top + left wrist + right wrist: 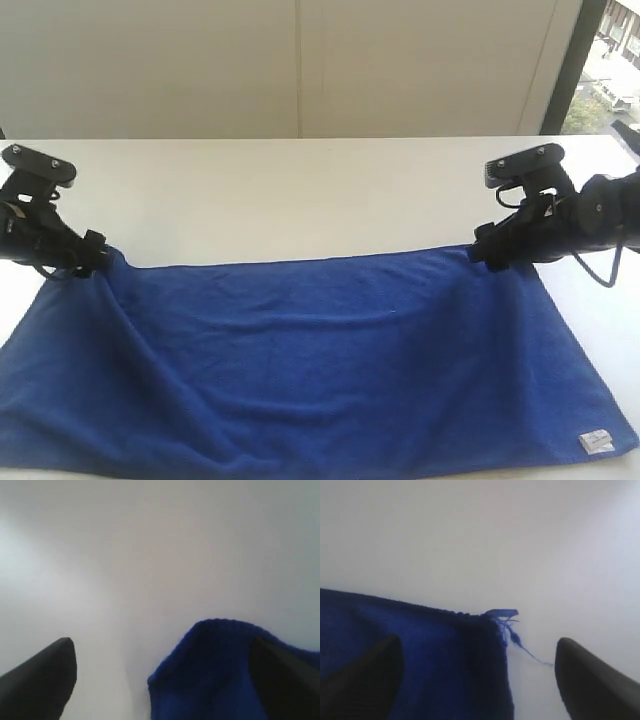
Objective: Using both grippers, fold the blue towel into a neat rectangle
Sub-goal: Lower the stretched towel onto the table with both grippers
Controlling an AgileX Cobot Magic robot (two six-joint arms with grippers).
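The blue towel (320,370) lies spread on the white worktop (300,190) and fills the lower half of the exterior view, with soft wrinkles in its left part. Its white tag (596,441) is at the lower right corner. The left tool (98,255) is at the upper left corner of the towel, the right tool (483,250) at the upper right corner. In both wrist views the fingers (45,675) stand apart, and the cloth corner lies between them, not clamped. A loose thread (520,642) hangs from the right corner.
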